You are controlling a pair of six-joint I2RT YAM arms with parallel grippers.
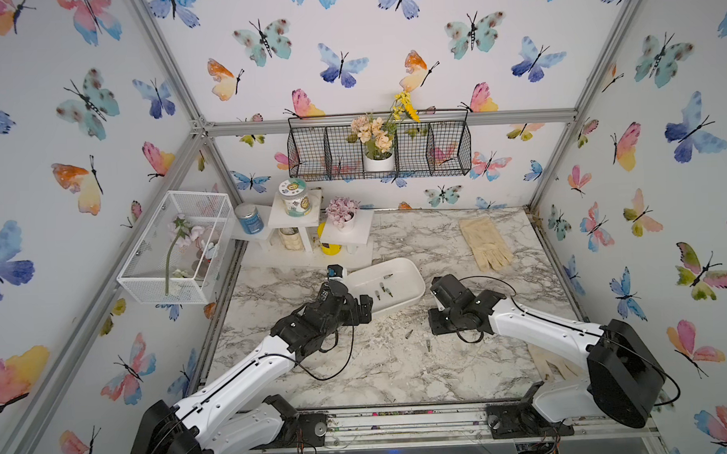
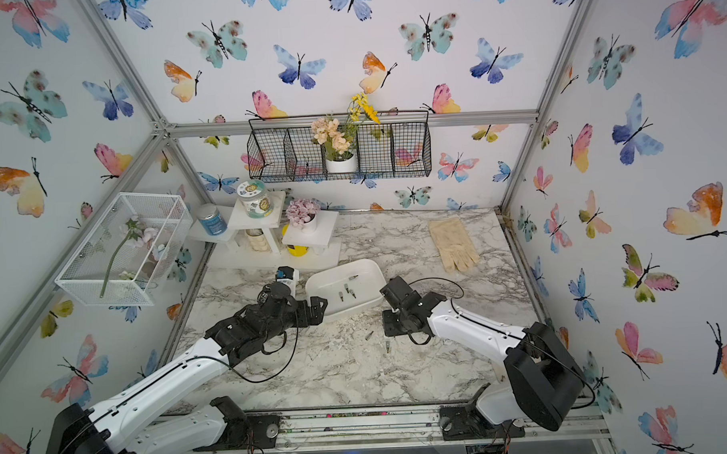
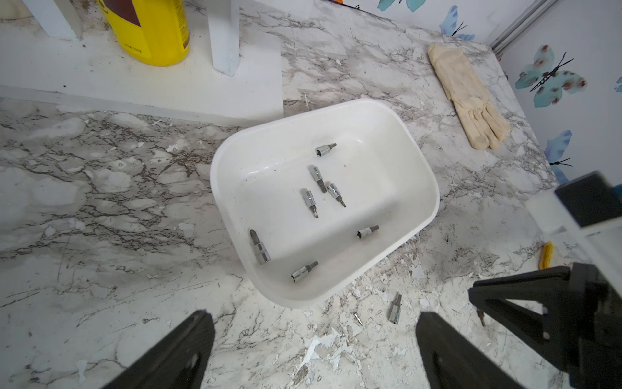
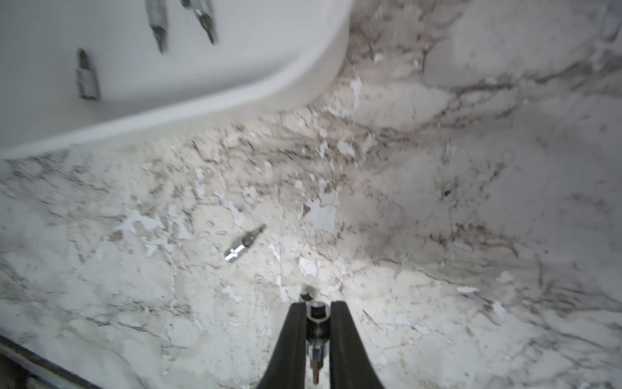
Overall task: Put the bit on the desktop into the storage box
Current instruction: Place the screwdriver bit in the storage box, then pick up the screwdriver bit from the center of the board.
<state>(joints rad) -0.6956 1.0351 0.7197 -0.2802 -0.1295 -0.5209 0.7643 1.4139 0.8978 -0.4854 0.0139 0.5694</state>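
In a top view the storage box (image 1: 409,275) sits on the tabletop (image 1: 379,381); the label on the jar (image 1: 295,199) is unreadable. Left wrist view: left hand (image 3: 314,320) spread, seven bits (image 3: 309,198) in the box. Right wrist view: right hand (image 4: 318,306) pinches a bit (image 4: 316,316), a loose bit (image 4: 244,243) nearby.

1. I see the desktop (image 1: 400,372) as white with grey-brown marble veining, flaked in paler patches.
2. The storage box (image 3: 387,141) is plain white, and the bits inside it (image 3: 309,198) are silver.
3. The loose bit (image 4: 243,243) is silver too.
4. The right gripper (image 4: 318,304) is black. The gripped bit (image 4: 317,350) is silver with a brown tip.
5. By the desktop's far right corner, the glove (image 1: 485,244) is cream.
6. The walls (image 1: 347,49) carry blue, teal, pink and orange butterflies on white.
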